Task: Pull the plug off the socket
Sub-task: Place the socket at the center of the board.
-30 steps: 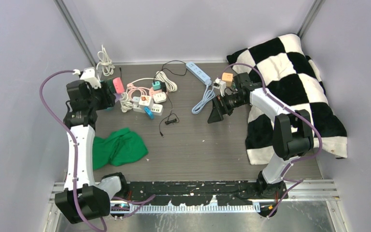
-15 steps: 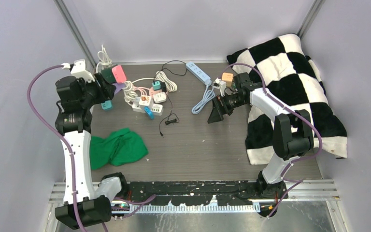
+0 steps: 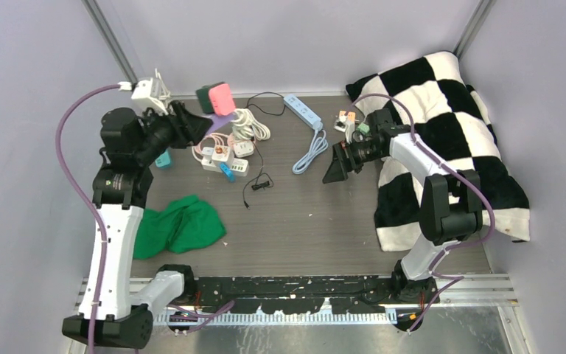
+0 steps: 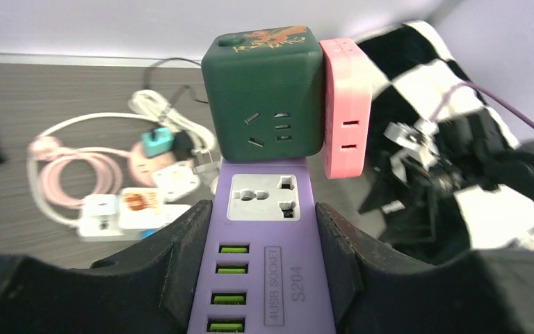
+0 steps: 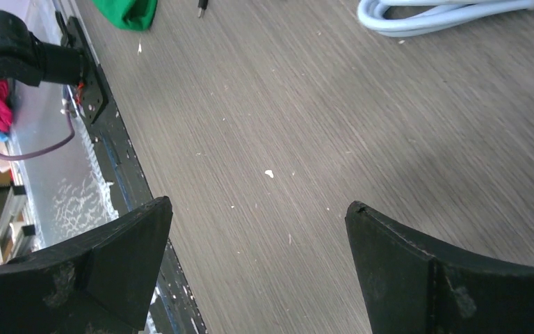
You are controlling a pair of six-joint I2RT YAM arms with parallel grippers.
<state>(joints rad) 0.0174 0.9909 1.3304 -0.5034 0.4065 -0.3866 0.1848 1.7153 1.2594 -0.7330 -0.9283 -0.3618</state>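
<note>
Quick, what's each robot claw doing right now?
Left gripper: jaws closed on the purple power strip.
Right gripper: jaws open, holding nothing.

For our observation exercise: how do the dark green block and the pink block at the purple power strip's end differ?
The dark green block is a cube; the pink block is a thinner slab. The dark green block sits on the purple power strip; the pink block hangs off the cube's side. Both are held up with the strip in the left gripper.

Aloft — purple socket strip, green cube plug seated at its far end.
</note>
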